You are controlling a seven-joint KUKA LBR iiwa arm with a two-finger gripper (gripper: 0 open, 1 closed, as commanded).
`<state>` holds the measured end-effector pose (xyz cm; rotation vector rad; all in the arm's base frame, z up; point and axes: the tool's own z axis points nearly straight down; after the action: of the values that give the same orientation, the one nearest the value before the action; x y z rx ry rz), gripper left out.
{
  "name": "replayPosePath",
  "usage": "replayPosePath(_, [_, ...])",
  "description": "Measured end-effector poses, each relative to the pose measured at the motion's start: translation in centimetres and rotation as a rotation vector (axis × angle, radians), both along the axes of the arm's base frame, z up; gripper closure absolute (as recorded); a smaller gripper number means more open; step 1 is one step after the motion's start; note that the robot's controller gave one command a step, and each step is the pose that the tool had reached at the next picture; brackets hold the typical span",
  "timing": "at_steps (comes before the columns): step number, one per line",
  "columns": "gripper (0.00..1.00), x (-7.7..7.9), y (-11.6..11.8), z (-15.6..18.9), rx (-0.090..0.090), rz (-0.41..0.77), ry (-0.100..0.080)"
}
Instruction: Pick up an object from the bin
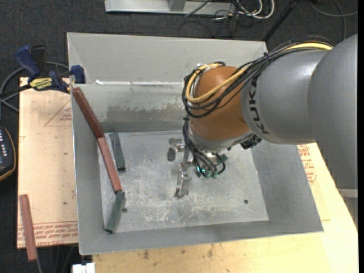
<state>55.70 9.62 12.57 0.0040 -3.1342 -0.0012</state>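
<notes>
Well left of the jaws, grey bar (117, 151) near bin (88, 186) wall, jaw spread impossible to tell

Bin contents count

One grey metal bin (284, 209). Long things lying in it, four in all.
- Red-brown strips: 2, the upper strip (88, 112) and the lower strip (110, 166), both along the left wall.
- Dark grey bars: 2, the upper bar (118, 151) and the lower bar (114, 212).
- Small dark speck (245, 201) on the floor: 1, kind unclear.
</notes>
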Motion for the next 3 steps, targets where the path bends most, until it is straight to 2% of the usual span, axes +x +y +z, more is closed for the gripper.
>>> replayPosePath(1, [0.0, 4.3, -8.1, -5.6, -0.004, -0.021, -0.008])
replayPosePath(2, [0.0, 4.6, -15.5, -5.5, -0.003, 0.101, -0.012])
replayPosePath(3, [1.0, 4.7, -15.0, -5.4, 0.001, 0.106, -0.011])
